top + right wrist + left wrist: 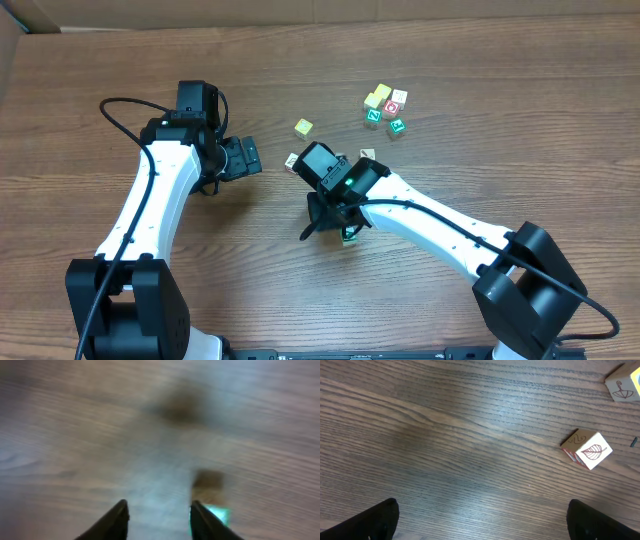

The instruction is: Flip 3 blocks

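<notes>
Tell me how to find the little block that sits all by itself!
Look at the wooden table from above and find the bunch of colourful blocks near its far side. Go left from the bunch, towards the left gripper: there stands one yellowish-topped block. Nothing touches it, while the others huddle together or sit beside the right arm.

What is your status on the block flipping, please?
Left gripper open, holding nothing. Right gripper low over table, jaws apart, nothing between. Teal block just outside the jaws, not gripped. Nothing seen blocking it.
</notes>
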`<act>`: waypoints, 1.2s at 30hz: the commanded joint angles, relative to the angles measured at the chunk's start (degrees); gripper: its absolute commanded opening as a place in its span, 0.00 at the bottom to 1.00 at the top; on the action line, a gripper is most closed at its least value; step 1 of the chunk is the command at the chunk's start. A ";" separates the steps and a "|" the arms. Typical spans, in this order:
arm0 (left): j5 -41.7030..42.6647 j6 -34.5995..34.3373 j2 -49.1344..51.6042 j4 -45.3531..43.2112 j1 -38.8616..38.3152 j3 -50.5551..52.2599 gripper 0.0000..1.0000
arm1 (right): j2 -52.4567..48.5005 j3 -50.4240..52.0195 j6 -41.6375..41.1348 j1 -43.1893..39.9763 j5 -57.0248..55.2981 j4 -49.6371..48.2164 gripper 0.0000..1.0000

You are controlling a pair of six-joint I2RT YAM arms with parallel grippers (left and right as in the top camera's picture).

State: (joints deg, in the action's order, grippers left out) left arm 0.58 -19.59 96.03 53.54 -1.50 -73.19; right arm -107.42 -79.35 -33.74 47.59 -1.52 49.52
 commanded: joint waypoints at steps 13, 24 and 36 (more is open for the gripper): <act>-0.61 -0.81 0.20 -0.04 -0.02 -0.79 1.00 | -1.16 0.33 7.19 -18.71 -0.68 -13.33 0.63; -0.61 -0.79 0.20 -0.04 -0.02 -0.79 1.00 | -9.62 0.33 11.69 -18.36 0.15 -14.58 0.65; -0.61 -0.81 0.20 -0.04 -0.02 -0.79 1.00 | -10.71 -1.14 11.69 -18.36 0.13 -16.06 0.52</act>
State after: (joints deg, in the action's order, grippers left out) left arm 0.58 -19.59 96.03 53.54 -1.50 -73.19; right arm -118.06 -79.18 -22.24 29.08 -1.65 33.93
